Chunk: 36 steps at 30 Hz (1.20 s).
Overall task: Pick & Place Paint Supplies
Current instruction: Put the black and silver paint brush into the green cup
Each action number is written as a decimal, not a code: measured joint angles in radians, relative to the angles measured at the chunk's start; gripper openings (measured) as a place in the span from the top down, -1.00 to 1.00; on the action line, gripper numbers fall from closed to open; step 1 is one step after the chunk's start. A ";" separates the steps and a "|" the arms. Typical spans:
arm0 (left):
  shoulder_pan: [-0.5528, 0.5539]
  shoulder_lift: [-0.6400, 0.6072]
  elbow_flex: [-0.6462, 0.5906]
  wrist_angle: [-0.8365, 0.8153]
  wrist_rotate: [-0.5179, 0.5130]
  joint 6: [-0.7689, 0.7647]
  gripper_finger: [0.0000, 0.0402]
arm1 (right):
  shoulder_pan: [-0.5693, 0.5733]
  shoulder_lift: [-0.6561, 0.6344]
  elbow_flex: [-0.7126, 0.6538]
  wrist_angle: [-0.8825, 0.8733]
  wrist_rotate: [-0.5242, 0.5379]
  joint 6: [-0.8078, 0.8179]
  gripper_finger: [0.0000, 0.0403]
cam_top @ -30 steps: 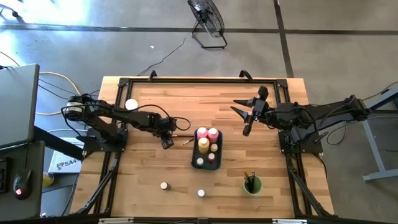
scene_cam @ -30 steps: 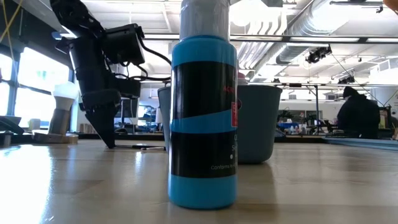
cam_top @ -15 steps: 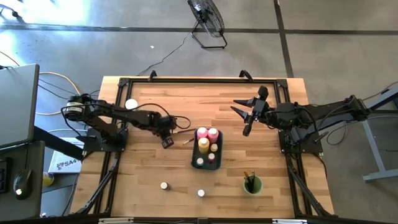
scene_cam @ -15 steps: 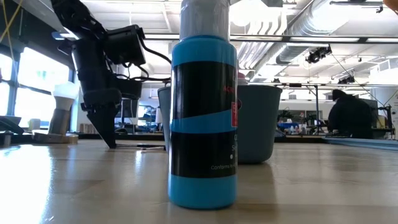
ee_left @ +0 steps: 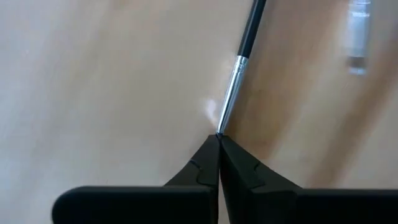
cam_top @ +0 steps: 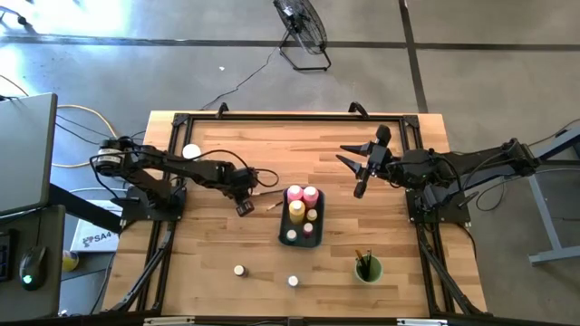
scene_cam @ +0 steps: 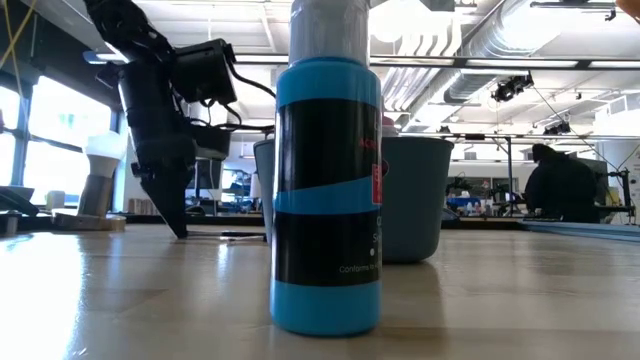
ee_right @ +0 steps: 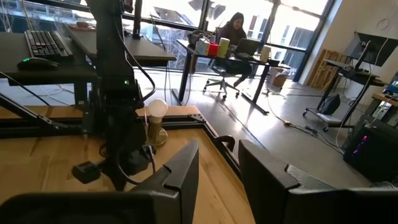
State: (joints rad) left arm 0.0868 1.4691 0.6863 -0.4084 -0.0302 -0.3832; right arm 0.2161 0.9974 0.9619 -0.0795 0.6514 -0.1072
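A thin paintbrush (ee_left: 235, 87) with a dark handle and a silver ferrule lies on the wooden table just left of the blue-grey tray (cam_top: 283, 228). My left gripper (ee_left: 219, 138) is shut on its near end; the low view shows that gripper (scene_cam: 177, 228) with its tips down at the table. The tray holds pink and yellow bottles (cam_top: 297, 210) and small jars. Two more jars (cam_top: 238, 270) (cam_top: 292, 281) stand near the front edge. My right gripper (cam_top: 361, 170) hangs open, high above the table, right of the tray. My left gripper pinches the end of the brush at its silver ferrule (ee_left: 222, 124) between the very tips of its two fingers. The fingers come slanting down from the table's left, roughly in line with the brush. The brush lies flat on the table, stretching away from the fingers.
A tall blue bottle (scene_cam: 325, 190) stands close to the low camera. A green cup (cam_top: 367, 269) with brushes is at the front right. A white-capped bottle (cam_top: 191, 152) stands at the far left, and a second brush (cam_top: 265, 193) lies beside the left gripper.
My left gripper has shut on the end of the brush while staying in place with its tips at the table. The brush has shifted and turned a little. The right arm has kept still.
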 joint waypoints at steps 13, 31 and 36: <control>-0.002 -0.026 0.220 -0.286 -0.071 0.019 1.00 | 0.000 -0.001 0.000 0.008 0.000 -0.055 0.47; -0.002 -0.027 0.731 -0.767 -0.376 0.169 1.00 | 0.000 -0.062 0.000 -0.001 0.158 -0.178 0.47; -0.001 -0.028 0.888 -0.768 -0.384 0.265 1.00 | 0.000 -0.119 0.000 -0.028 0.158 -0.179 0.47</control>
State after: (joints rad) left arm 0.0856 1.4416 1.5745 -1.1762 -0.4145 -0.1186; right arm 0.2161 0.8787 0.9619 -0.1072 0.8095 -0.2859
